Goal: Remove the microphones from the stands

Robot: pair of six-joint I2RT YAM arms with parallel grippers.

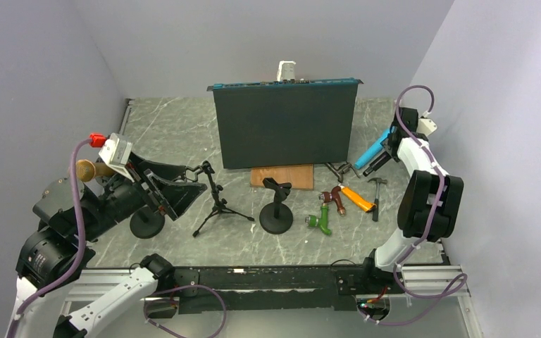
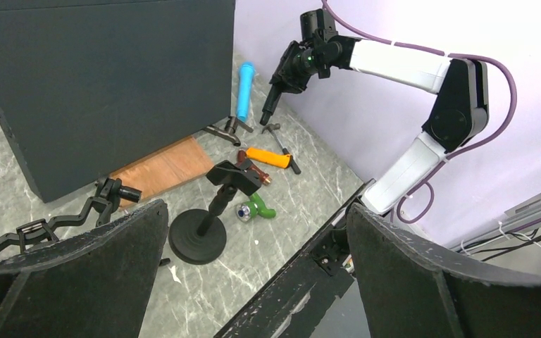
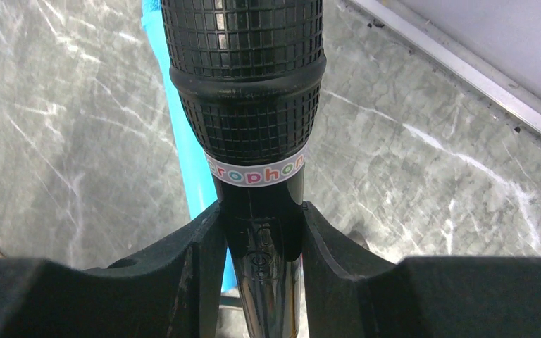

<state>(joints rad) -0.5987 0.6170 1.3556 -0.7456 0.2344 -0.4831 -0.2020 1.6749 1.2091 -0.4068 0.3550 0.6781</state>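
One black microphone (image 3: 243, 84) in clenched right pincer (image 3: 260, 232), left pincer (image 2: 257, 211) released, blue microphone (image 3: 179, 141) half-hidden

microphone (image 3: 243, 77): head cut by top edge; blue thing (image 3: 197, 183) behind: mostly hidden, perhaps a tube

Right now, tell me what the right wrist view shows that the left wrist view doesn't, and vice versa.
Only right wrist: the lettered band on the black microphone. Only left wrist: the black panel, round-base stand, hammer and right arm. Both: the black microphone held in the right end effector, the blue microphone, the marble table.
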